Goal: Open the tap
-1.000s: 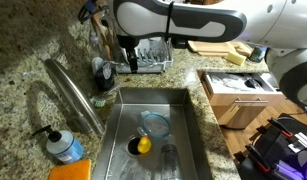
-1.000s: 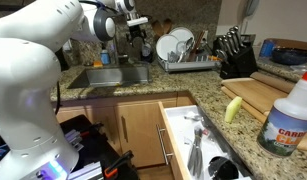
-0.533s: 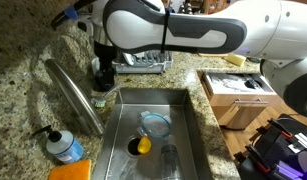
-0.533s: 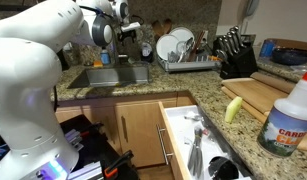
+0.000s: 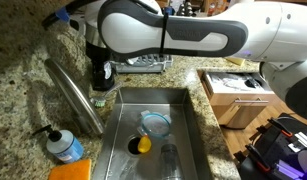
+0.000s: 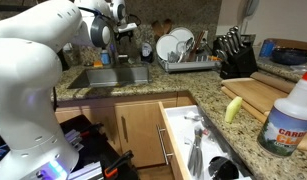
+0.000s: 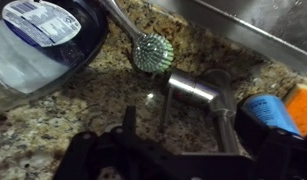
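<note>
In the wrist view the dark hand [image 7: 163, 155] fills the bottom edge, blurred and in shadow, so I cannot tell whether its fingers are spread or closed. Just beyond it stands the tap [image 7: 193, 88], a short brushed-steel cylinder with a curved tube running off it, rising from the speckled brown granite counter [image 7: 83, 110]. Past that lies a dish brush [image 7: 151, 52] with a round, bristly greenish head and a thin metal handle. Beside the brush sits a clear plastic container with a white-and-blue label. At the right edge are the blue soap bottle [image 7: 263, 112] and a corner of an orange sponge [image 7: 301, 105], and the stainless sink [image 7: 243, 25] runs along the top. In an exterior view the tap [image 5: 78, 95] is a long, shiny, tubular spout lying along the strip of counter between the sink's rim and the granite backsplash. The hand [image 5: 98, 72] hangs at the tap's far end, beside the wire dish rack [image 5: 143, 64]; whether they touch cannot be told. The basin holds a clear glass bowl [image 5: 155, 124] and a round yellow object [image 5: 143, 145].
</note>
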### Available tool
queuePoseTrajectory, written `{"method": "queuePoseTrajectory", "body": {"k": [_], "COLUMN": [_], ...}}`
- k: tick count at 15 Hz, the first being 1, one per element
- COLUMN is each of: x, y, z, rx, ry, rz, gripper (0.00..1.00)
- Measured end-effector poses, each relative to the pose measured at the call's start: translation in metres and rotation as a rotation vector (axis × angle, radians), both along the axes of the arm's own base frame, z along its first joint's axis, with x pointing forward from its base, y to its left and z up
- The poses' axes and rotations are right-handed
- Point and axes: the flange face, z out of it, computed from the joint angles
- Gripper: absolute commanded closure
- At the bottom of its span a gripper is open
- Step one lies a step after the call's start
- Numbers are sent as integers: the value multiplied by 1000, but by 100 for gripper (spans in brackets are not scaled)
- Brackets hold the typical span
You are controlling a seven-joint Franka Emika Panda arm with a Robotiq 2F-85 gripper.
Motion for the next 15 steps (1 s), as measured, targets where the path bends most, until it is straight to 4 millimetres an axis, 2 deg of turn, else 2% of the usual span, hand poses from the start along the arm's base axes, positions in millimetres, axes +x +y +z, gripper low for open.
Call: {"method": "queuePoseTrajectory", "body": {"k": [2, 4, 7, 15], "x": [15, 28, 35, 33], "y": [-7, -14, -15, -12], "z": [-10, -31, -59, -63], "rx": [83, 178, 282, 266], "ry": [-9, 2, 44, 19], "rz": [-79, -130, -159, -164], "gripper": [0, 0, 0, 0]}}
